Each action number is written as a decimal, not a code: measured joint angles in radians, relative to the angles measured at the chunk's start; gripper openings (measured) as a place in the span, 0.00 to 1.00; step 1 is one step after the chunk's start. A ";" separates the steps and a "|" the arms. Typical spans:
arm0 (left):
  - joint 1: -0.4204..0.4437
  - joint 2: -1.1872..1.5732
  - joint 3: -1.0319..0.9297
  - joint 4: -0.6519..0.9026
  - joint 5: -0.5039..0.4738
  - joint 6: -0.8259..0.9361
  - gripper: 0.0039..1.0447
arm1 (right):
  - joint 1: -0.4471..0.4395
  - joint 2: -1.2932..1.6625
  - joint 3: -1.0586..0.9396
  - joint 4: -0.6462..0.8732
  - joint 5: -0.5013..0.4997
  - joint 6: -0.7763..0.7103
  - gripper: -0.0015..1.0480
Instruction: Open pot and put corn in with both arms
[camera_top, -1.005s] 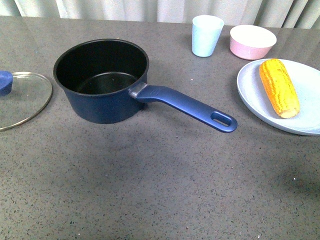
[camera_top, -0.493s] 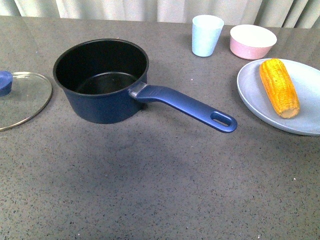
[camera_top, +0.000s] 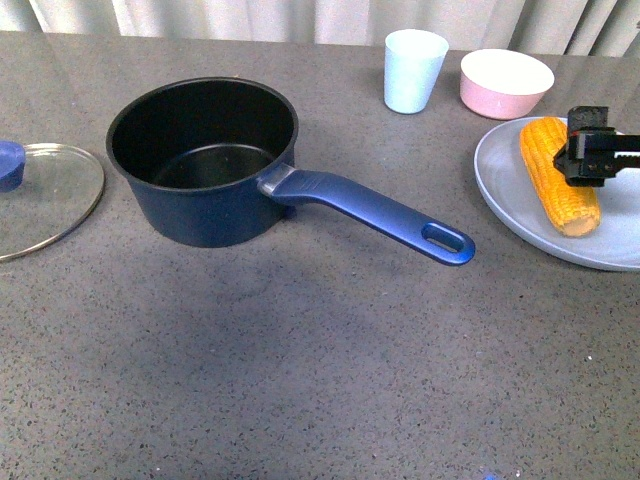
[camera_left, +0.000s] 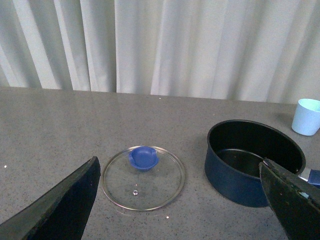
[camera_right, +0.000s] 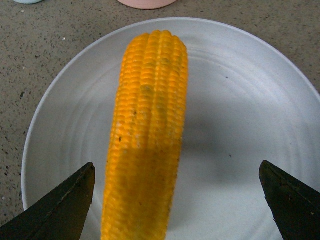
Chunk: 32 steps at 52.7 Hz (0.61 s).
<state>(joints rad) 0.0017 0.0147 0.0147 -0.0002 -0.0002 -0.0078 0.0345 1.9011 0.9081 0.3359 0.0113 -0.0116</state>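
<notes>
The dark blue pot (camera_top: 205, 165) stands uncovered, its black inside empty and its long handle (camera_top: 380, 215) pointing right and toward me. The yellow-orange corn (camera_top: 555, 170) lies on a pale blue plate (camera_top: 520, 200) at the right. My right gripper (camera_top: 583, 150) hovers over the cob, open. In the right wrist view the corn (camera_right: 150, 130) lies between that gripper's (camera_right: 176, 165) spread fingers, nearer one of them, untouched. My left gripper (camera_left: 178, 162) is open and holds nothing, with the pot (camera_left: 240, 185) and the glass lid (camera_left: 145, 187) in front of it. It is outside the front view.
The glass lid (camera_top: 45, 195) with a blue knob lies flat on the table to the left of the pot. A light blue cup (camera_top: 414, 70) and a pink bowl (camera_top: 505, 83) stand at the back right. White curtains hang behind the grey table.
My right gripper has come into the front view from the right edge and now hangs over the corn. Pot, lid and corn have not moved.
</notes>
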 joint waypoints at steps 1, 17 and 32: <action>0.000 0.000 0.000 0.000 0.000 0.000 0.92 | 0.002 0.006 0.005 -0.002 0.000 0.002 0.91; 0.000 0.000 0.000 0.000 0.000 0.000 0.92 | 0.035 0.145 0.144 -0.046 0.015 0.056 0.91; 0.000 0.000 0.000 0.000 0.000 0.000 0.92 | 0.047 0.175 0.168 -0.072 0.023 0.080 0.64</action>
<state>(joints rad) 0.0017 0.0147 0.0147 -0.0002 -0.0002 -0.0078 0.0814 2.0758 1.0763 0.2634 0.0341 0.0685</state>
